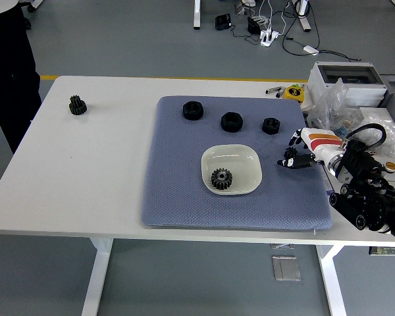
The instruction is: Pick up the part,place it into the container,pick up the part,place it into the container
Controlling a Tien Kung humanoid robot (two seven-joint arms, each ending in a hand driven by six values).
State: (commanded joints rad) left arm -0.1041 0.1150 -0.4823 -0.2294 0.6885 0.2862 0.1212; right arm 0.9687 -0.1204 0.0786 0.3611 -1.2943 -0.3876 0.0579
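Three gears: one (221, 178) in cream container (245, 158), frame centre; one (77, 105) alone on bare counter, upper left; one at right hand's fingers. Three black ring-shaped parts in row w/ gaps along pad's top: left (192, 110), mid (231, 121), right (271, 125). One right hand (296, 157) at pad's right edge, fingers (288, 161) loosely curled; can't tell if holding anything. Blue-grey pad (178, 191) on white counter (85, 178). Grey floor, cables at top. Person in dark clothes (10, 72) at left edge. Grey box (345, 76), plastic bags upper right.

No readable text, labels, brand names, numbers or signs anywhere in view
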